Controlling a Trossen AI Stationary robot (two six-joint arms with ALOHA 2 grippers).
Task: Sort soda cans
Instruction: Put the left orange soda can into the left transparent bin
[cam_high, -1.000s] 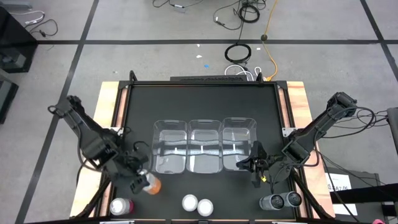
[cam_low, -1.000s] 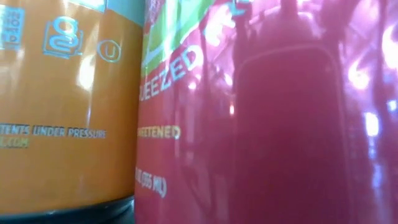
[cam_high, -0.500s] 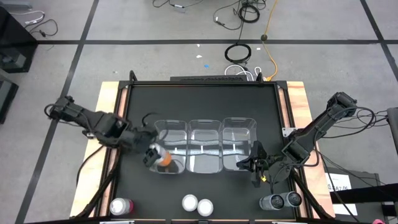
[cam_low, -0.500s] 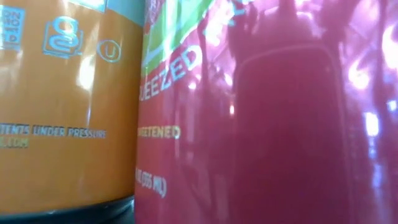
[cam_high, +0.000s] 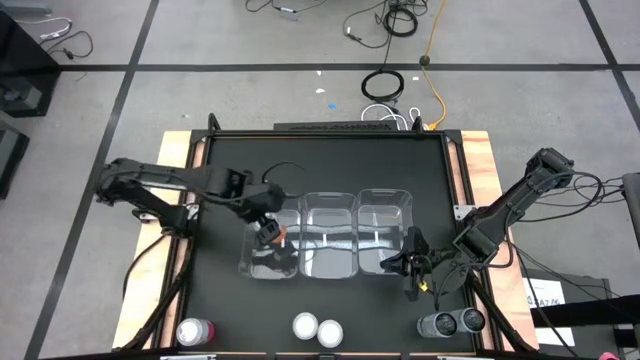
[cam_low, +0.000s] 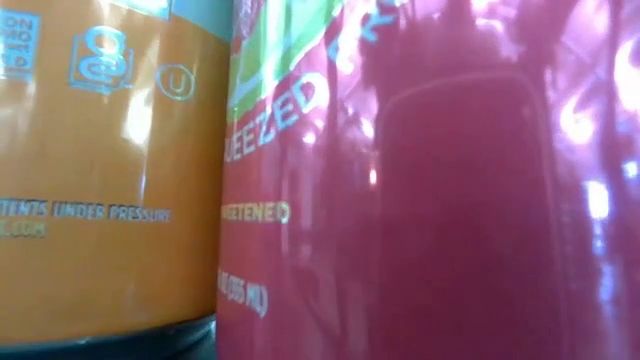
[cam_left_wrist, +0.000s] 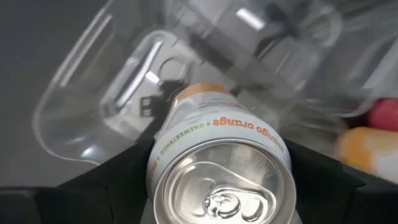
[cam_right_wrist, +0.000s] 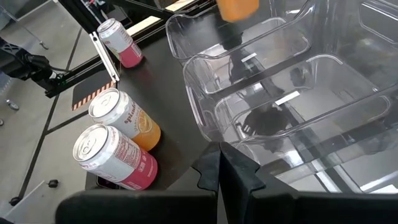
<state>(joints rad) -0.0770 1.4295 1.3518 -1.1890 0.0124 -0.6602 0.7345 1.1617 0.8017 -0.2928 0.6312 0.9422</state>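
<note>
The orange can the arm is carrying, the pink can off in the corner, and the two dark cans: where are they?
orange can (cam_left_wrist: 219, 165), left wrist view, its silvery top.
pink can (cam_high: 193, 331), high view, its top.
dark cans (cam_high: 452, 322), high view, their tops.

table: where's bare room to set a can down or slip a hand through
Free: the wide black strip of table behind the three bins, and the left side beside them. Crowded: the front edge, with cans and dark cans. The left pincer holds an orange can over the left bin.
</note>
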